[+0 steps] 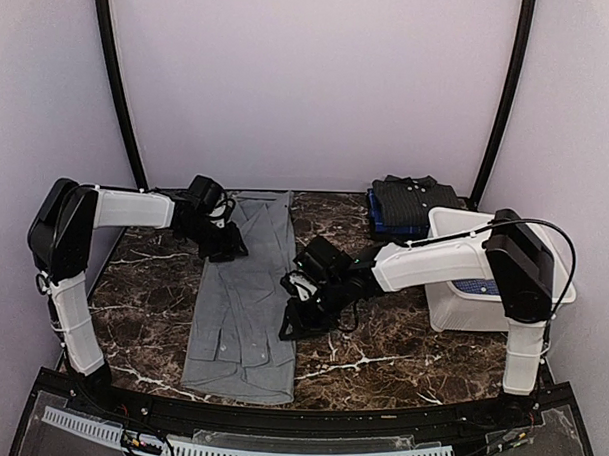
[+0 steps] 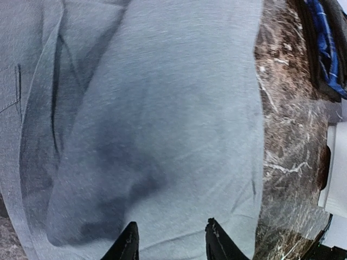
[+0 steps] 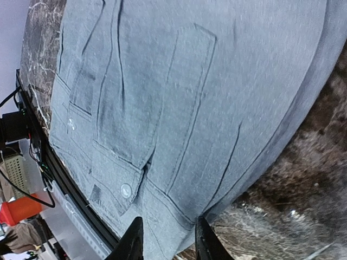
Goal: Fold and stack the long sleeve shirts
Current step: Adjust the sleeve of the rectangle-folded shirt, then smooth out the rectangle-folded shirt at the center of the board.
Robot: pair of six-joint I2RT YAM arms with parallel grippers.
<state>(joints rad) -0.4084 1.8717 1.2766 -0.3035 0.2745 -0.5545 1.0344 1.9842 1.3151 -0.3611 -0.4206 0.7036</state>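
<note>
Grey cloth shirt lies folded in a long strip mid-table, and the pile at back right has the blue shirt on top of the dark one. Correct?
Not quite: the dark collared shirt is on top, the blue shirt beneath it, only its edge showing; the top external view shows this. The grey cloth shirt does lie in a long strip on the marble table.

likely lab: walled marble table point(image 1: 410, 372)

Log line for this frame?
grey shirt: long folded strip, flat | left gripper: open, above shirt | right gripper: open, at shirt's right edge | folded stack: back right
</note>
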